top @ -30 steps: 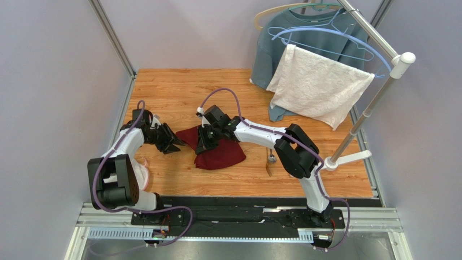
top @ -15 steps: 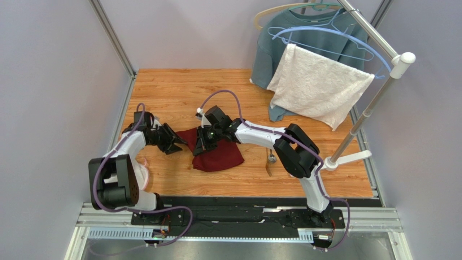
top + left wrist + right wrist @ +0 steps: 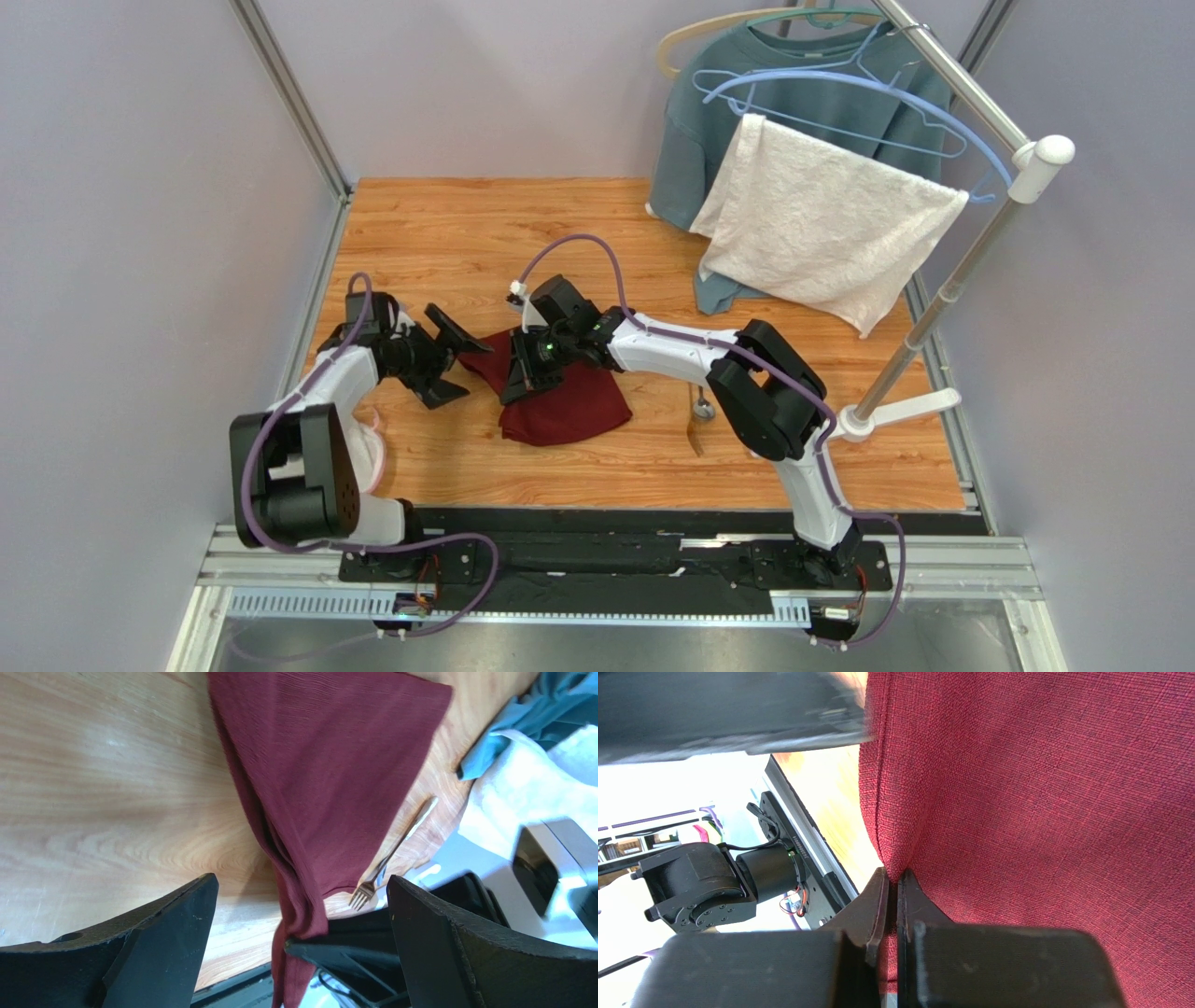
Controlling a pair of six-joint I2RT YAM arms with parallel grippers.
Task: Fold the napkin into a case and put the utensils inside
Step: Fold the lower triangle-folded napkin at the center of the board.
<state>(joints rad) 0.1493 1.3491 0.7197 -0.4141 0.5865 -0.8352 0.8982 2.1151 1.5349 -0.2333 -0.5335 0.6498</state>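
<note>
The maroon napkin (image 3: 572,402) lies folded and bunched at mid-table. My right gripper (image 3: 530,367) is shut on its left edge, and the right wrist view shows cloth (image 3: 1053,812) pinched between the jaws of that gripper (image 3: 894,882). My left gripper (image 3: 452,359) stands open just left of the napkin with its jaws wide apart. In the left wrist view the napkin (image 3: 330,777) hangs between that gripper's (image 3: 298,889) spread fingers without touching them. The utensils lie right of the napkin, a silver spoon (image 3: 704,408) and a golden-brown fork (image 3: 694,443), the fork (image 3: 393,855) also showing past the cloth.
A metal rack (image 3: 968,266) stands at the back right with a white towel (image 3: 828,224), a grey-blue sweatshirt (image 3: 701,126) and hangers over the table's far right corner. Grey walls close in both sides. The right arm (image 3: 701,347) stretches across above the table's middle.
My left gripper's jaws have opened wide beside the napkin's left corner. The right gripper has kept its pinch and stayed in place.
</note>
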